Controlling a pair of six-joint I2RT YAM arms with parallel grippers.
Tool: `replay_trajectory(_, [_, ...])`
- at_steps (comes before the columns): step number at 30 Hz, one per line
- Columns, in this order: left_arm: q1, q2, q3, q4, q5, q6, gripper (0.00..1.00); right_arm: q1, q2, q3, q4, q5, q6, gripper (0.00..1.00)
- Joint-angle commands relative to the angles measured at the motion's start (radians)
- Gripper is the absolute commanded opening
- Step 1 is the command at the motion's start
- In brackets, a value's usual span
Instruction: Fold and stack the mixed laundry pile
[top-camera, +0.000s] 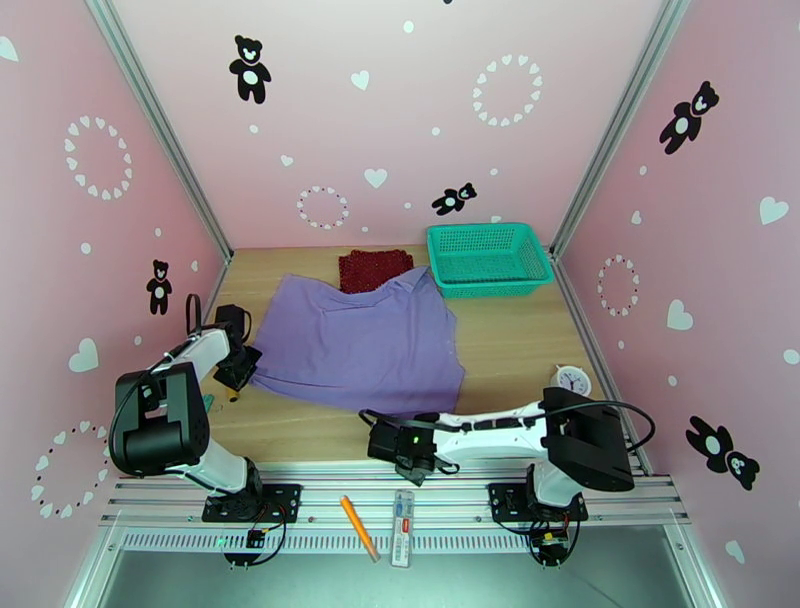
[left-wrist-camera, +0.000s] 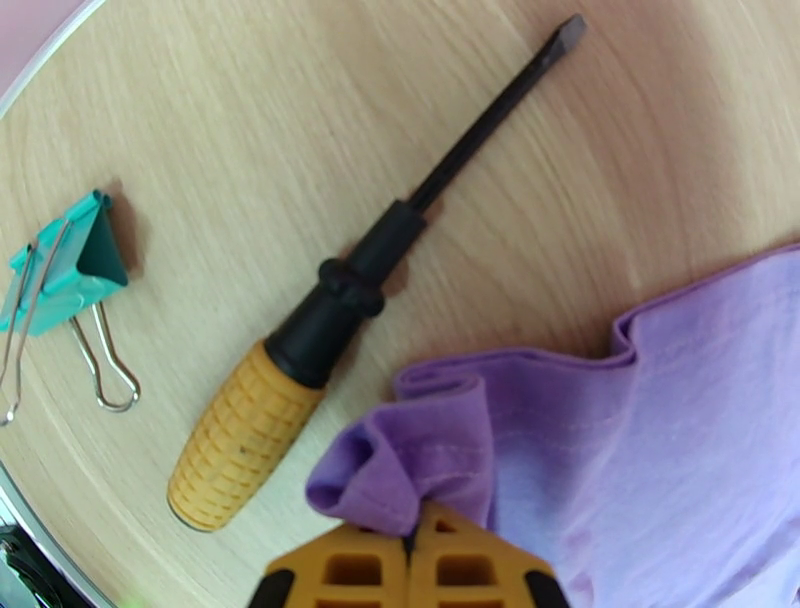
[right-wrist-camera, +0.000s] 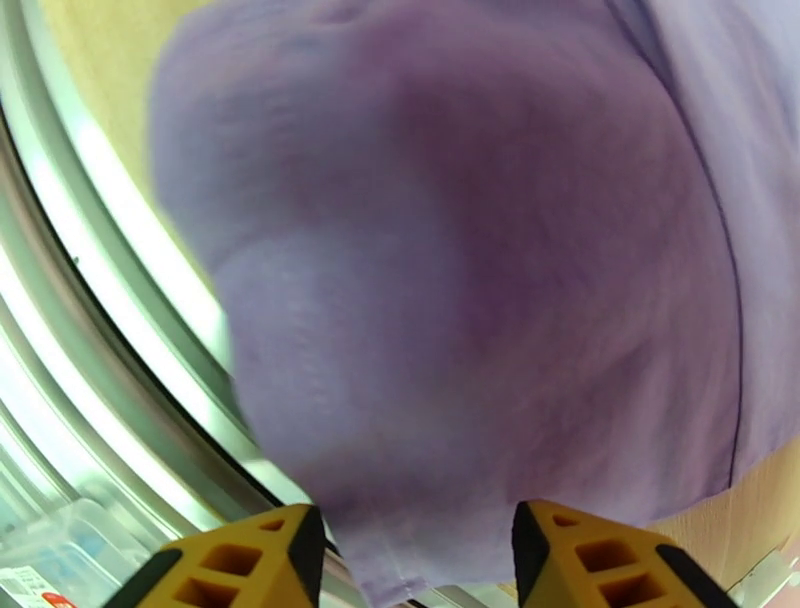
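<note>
1. The lavender T-shirt (top-camera: 360, 340) lies spread over the middle of the tabletop (top-camera: 510, 350). Its far edge laps over the dark red cloth (top-camera: 375, 268), which sits toward the back wall.
2. My left gripper (left-wrist-camera: 412, 545) is closed on a small fold at the T-shirt's left corner, and the purple cloth puckers right at the tips.
3. My right gripper (right-wrist-camera: 415, 540) is at the T-shirt's near edge. Its jaws stand apart with purple cloth filling the gap between them, and I cannot tell whether they press it or merely sit around it.
4. A screwdriver (left-wrist-camera: 300, 350) with a ribbed yellow handle and a black shaft lies just beside the pinched corner. A teal binder clip (left-wrist-camera: 75, 265) rests further out on the bare wood.
5. A teal mesh basket (top-camera: 487, 229) stands at the back right, just beside the T-shirt's far corner; I cannot tell whether they touch.
6. A small white clock (top-camera: 572, 380) sits at the right of the tabletop, apart from the cloth.
7. An orange pencil (top-camera: 357, 527) and a slim clear case (top-camera: 402, 515) lie on the metal rail (top-camera: 160, 490) by my bases.
8. The T-shirt is mostly flat with soft wrinkles and a visible seam line. The red cloth shows fine dark dots.
9. The red cloth's near part is hidden under the T-shirt. My right wrist view is blurred, with the cloth very close to the lens.
</note>
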Motion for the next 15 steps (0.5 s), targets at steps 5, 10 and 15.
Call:
replay_trajectory(5, [0.007, -0.001, 0.020, 0.002, 0.006, 0.022, 0.00, 0.019, 0.070, 0.042, 0.015, 0.035, 0.076, 0.58])
replay_trajectory(10, [0.007, -0.003, 0.023, -0.005, 0.002, 0.027, 0.00, 0.019, 0.089, 0.057, -0.025, 0.101, 0.127, 0.50])
replay_trajectory(15, [0.007, -0.012, 0.020, -0.006, 0.008, 0.030, 0.00, 0.019, 0.087, 0.063, -0.048, 0.127, 0.159, 0.25])
